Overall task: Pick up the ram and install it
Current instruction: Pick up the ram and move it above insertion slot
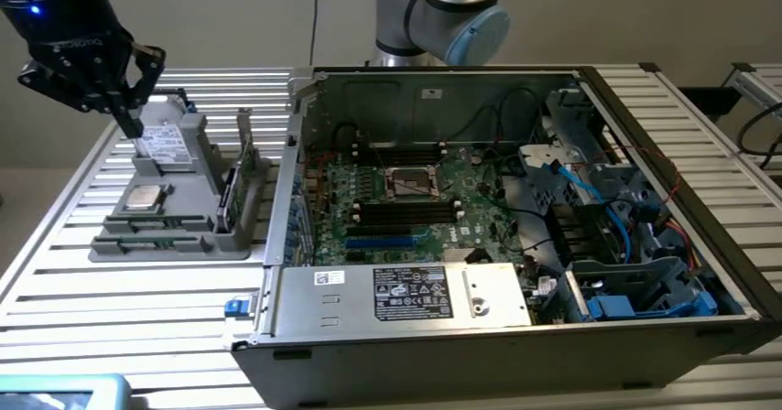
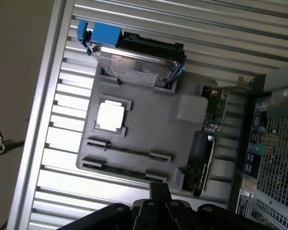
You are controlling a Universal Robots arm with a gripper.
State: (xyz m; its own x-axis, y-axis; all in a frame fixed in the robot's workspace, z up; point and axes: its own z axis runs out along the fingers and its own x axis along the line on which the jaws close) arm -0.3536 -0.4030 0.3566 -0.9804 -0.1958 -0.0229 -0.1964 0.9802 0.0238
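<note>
Judging by how things lie, the task is at its very start: nothing is picked up and nothing is installed yet. The hand [image 1: 130, 126] hangs in the upper left of the exterior view, above the far end of the grey tray [image 2: 153, 129]. Its fingers are pressed together and nothing is between them.

The ram [image 2: 128, 151] stands on its edge in a groove of this tray, untouched and well apart from the hand. A 2nd thin green stick [image 2: 124, 170] stands in the groove just beside it, and I cannot tell which of the 2 is meant.

The tray lies on the slatted surface [image 1: 123, 300], in the left part of the exterior view. It also holds:
- 1 silver drive [image 2: 134, 64] with blue parts at its ends;
- 1 square processor chip [image 2: 110, 116] in a shallow pocket;
- 1 dark card [image 2: 201, 160] standing on edge along the side nearest the case.

The open computer case [image 1: 366, 346] fills the middle and right of the exterior view. Inside are the green motherboard [image 1: 477, 190], many cables and blue brackets. The black slots [image 1: 404, 211] lie above and below the processor socket. Whether any of them is free I cannot tell.
</note>
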